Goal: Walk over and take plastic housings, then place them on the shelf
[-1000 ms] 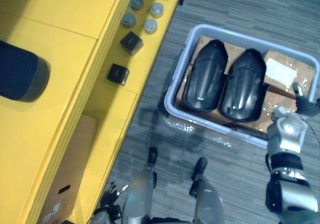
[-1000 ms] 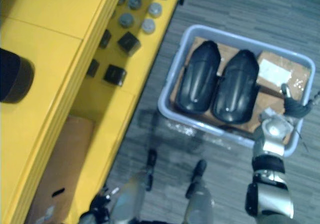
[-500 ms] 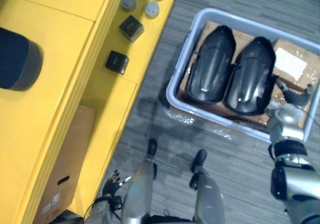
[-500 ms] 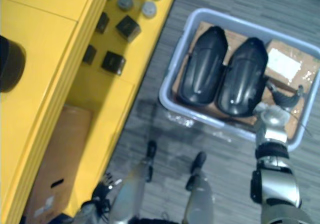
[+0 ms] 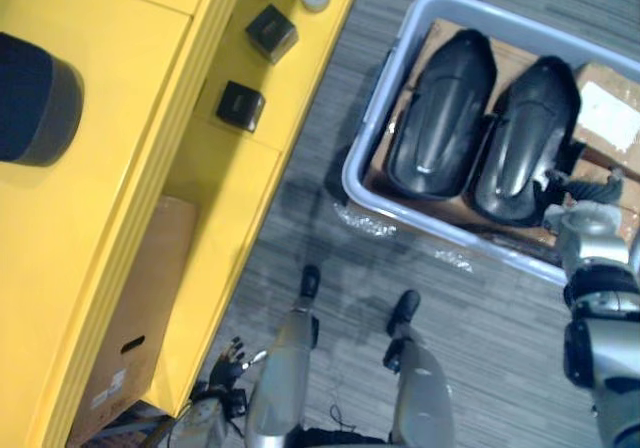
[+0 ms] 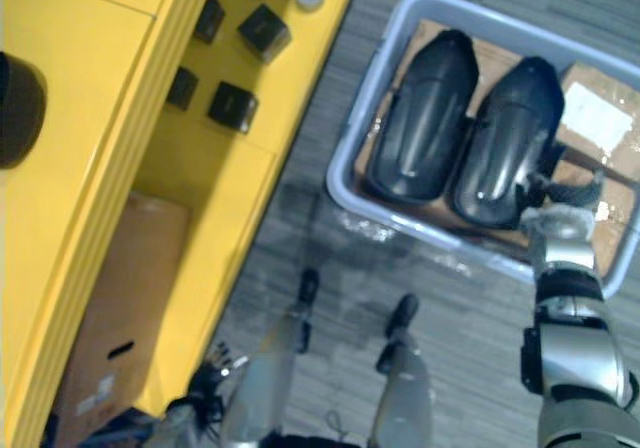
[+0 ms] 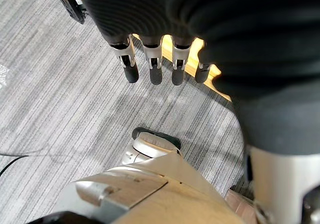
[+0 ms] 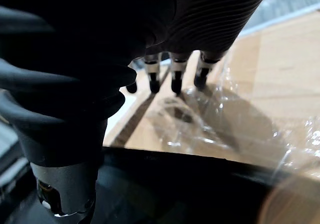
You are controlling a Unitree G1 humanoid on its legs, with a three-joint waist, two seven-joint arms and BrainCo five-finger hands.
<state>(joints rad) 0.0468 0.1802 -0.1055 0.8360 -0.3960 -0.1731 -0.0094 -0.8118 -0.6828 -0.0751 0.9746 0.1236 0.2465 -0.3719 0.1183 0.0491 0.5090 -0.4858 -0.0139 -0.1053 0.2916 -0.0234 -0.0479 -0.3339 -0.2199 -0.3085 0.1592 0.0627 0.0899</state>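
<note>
Hovering our right hand (image 8: 175, 77), fingers slack and empty, by the right plastic housing (image 5: 525, 133) | judging it light, stiff, slick | planning an edge grip

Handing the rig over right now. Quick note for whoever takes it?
Hands: left hand open, empty, low over the carpet beside the yellow shelf. The right hand is open and empty, fingers straight above the film-covered cardboard, next to the right housing.
Things: right housing and left housing lie side by side in the grey bin on the floor.
Done: robot stands at the bin.
Left: grasp, carry and shelve both housings.
</note>
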